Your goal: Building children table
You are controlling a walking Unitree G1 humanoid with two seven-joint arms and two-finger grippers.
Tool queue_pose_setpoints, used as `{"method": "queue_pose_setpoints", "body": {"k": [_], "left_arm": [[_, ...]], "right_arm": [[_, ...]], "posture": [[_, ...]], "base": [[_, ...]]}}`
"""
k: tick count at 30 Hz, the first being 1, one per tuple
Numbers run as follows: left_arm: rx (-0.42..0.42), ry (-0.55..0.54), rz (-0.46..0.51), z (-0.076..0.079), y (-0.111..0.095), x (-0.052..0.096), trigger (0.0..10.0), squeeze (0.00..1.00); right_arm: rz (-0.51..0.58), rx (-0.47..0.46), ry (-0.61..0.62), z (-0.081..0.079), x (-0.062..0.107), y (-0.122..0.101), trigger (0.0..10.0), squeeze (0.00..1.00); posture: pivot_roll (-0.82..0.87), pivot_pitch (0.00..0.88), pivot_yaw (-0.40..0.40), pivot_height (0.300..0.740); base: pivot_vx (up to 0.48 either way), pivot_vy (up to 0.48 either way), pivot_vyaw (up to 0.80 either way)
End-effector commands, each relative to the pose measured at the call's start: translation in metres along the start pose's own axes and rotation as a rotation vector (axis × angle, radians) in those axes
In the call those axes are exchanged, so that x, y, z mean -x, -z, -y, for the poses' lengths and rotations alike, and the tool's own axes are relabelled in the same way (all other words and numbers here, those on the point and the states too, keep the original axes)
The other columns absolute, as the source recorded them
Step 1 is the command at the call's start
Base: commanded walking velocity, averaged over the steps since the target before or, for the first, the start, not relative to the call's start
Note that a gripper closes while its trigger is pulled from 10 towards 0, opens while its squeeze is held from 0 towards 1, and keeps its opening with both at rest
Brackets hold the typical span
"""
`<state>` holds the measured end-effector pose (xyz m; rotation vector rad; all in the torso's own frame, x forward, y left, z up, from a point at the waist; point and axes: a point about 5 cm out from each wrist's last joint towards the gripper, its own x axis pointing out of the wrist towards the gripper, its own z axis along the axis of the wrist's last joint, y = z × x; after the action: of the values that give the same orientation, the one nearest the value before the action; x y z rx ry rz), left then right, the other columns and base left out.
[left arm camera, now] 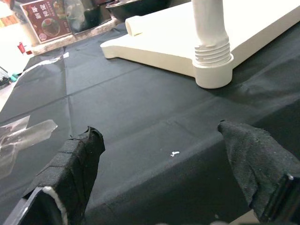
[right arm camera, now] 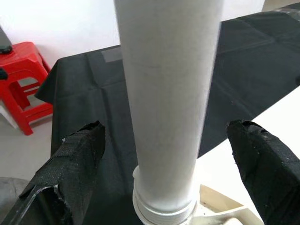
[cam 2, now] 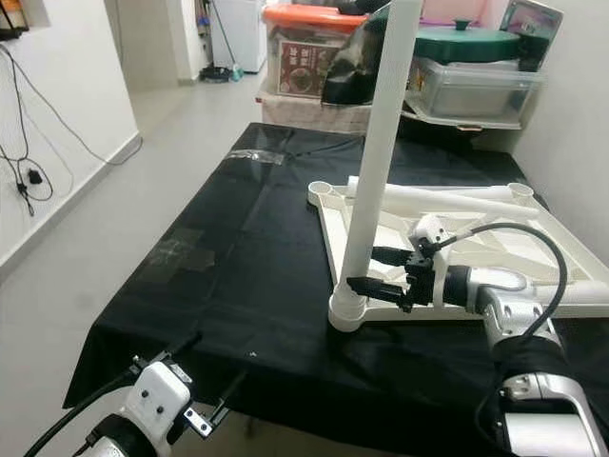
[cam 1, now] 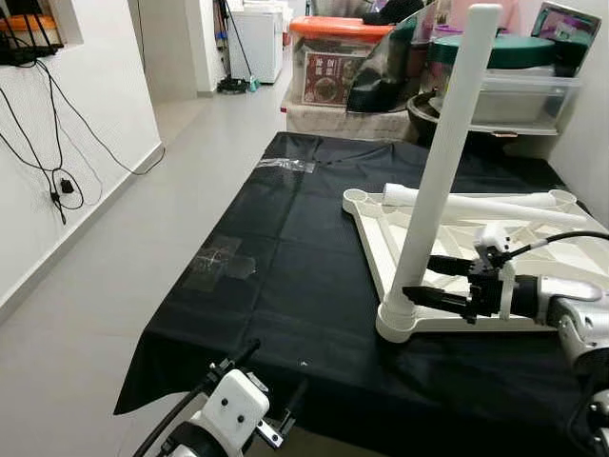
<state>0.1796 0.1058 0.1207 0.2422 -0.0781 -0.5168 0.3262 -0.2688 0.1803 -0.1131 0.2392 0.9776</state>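
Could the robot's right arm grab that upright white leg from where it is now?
Probably yes. The right gripper is open with its fingers either side of the upright leg near its base, and nothing stands between them; it seems only to need closing.

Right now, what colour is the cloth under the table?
The cloth is black, clearest in the left eye view.

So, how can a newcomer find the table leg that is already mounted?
Find the black cloth on the work table, then the white tabletop lying on it. The mounted leg stands upright in its near corner; the other legs lie flat.
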Motion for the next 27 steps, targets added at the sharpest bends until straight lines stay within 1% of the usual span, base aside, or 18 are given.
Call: {"method": "queue_pose_setpoints", "body": {"k": [1,10,16,23,25,27], "left_arm": [[-0.012,0.014,-0.009,0.001,0.001,0.002,10.0,0.00],[-0.014,0.016,-0.011,0.002,0.001,0.001,10.0,0.00],[-0.016,0.015,-0.014,0.002,0.002,0.001,10.0,0.00],[-0.017,0.016,-0.015,0.002,0.002,0.001,10.0,0.00],[-0.018,0.014,-0.017,0.002,0.002,0.001,10.0,0.00],[-0.018,0.014,-0.017,0.002,0.002,0.001,10.0,0.00]], "right_arm": [[-0.005,0.008,-0.022,-0.002,-0.004,0.001,10.0,0.00],[0.009,0.016,-0.015,0.001,-0.009,0.000,10.0,0.00],[0.034,0.035,-0.025,-0.001,-0.022,-0.004,10.0,0.00],[0.043,0.038,-0.033,-0.001,-0.027,-0.007,10.0,0.00],[0.057,0.041,-0.045,-0.002,-0.033,-0.011,10.0,0.00],[0.061,0.043,-0.049,-0.003,-0.035,-0.012,10.0,0.00]], "posture": [[0.11,0.050,-0.054,0.740],[0.12,0.051,-0.057,0.740],[0.12,0.053,-0.058,0.740],[0.12,0.054,-0.058,0.740],[0.12,0.055,-0.059,0.740],[0.12,0.055,-0.059,0.740]], "base": [[0.000,0.000,0.00],[0.000,0.000,0.00],[0.000,0.000,0.00],[0.000,0.000,0.00],[0.000,0.000,0.00],[0.000,0.000,0.00]]}}
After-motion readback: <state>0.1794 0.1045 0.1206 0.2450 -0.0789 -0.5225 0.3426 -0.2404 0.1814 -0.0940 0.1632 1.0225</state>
